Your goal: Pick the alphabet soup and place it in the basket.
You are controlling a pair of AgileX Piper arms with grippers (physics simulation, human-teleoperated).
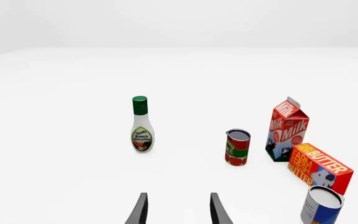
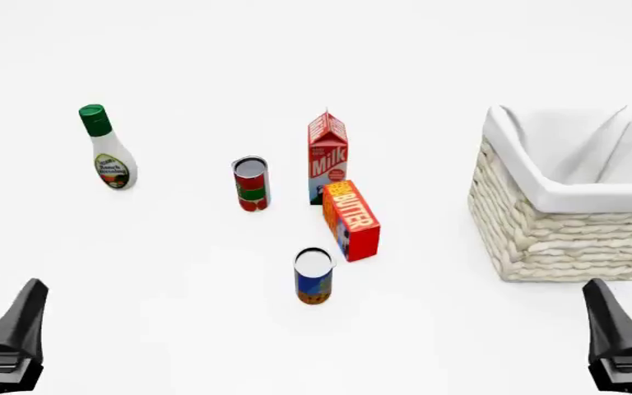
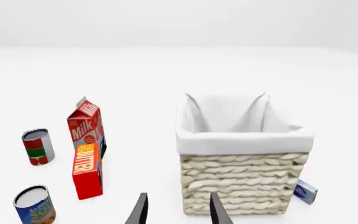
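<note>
Alphabet soup stands upright on the counter, just in front of the butter box and well left of the basket, nothing touching it. Milk carton is right behind the butter box, red-green can to its left, ranch bottle farther left. Left gripper and right gripper both have fingers spread apart, holding nothing.
</note>
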